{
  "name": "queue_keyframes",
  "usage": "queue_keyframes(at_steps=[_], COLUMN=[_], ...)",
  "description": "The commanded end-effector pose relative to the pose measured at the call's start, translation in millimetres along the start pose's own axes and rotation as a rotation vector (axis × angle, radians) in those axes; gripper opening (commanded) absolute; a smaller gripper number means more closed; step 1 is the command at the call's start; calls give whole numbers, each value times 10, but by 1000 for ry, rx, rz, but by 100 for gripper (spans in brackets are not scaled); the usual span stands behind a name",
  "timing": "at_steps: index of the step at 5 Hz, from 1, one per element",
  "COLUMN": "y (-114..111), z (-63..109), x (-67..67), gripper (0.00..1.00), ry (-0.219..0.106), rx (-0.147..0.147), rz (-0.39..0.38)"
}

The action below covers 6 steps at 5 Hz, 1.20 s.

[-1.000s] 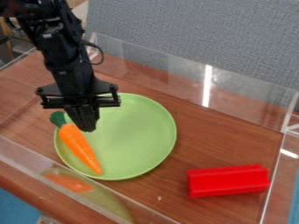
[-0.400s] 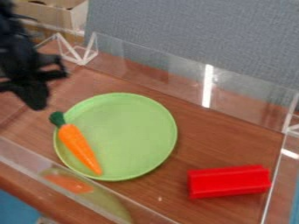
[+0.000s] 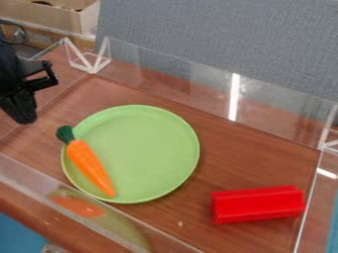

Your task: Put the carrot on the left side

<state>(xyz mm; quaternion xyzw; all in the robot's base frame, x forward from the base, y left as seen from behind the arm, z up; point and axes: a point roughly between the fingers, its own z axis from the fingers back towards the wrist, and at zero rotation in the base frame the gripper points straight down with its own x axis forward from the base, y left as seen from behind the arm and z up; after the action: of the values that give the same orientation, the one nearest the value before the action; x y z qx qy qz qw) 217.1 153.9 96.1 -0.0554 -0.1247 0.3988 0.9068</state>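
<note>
The carrot (image 3: 87,165), orange with a dark green stem tip, lies along the left rim of the green plate (image 3: 156,148). Its stem end points toward the back left and hangs just over the rim. My gripper (image 3: 24,114) is a dark shape at the far left edge of the view, up and to the left of the carrot and clear of it. Its fingers point down, look shut, and hold nothing.
A red rectangular block (image 3: 259,205) lies on the wooden table at the front right. Clear acrylic walls (image 3: 238,94) fence the work area at the back, right and front. Cardboard boxes (image 3: 53,15) stand behind the back left corner.
The arm has swung from above the plate's left half out to the far left edge of the view. The carrot, plate and red block have stayed put.
</note>
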Motion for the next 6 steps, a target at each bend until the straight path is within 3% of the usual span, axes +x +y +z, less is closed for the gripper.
queue_keyframes(at_steps=[1, 2, 3, 5, 6], y=[70, 160, 152, 15, -33], z=[122, 156, 146, 167, 102], x=[124, 164, 99, -51, -22], gripper=[0, 0, 0, 0, 0], ry=[-41, -38, -21, 16, 40], rx=[10, 23, 19, -10, -25], rz=[5, 18, -13, -97, -146])
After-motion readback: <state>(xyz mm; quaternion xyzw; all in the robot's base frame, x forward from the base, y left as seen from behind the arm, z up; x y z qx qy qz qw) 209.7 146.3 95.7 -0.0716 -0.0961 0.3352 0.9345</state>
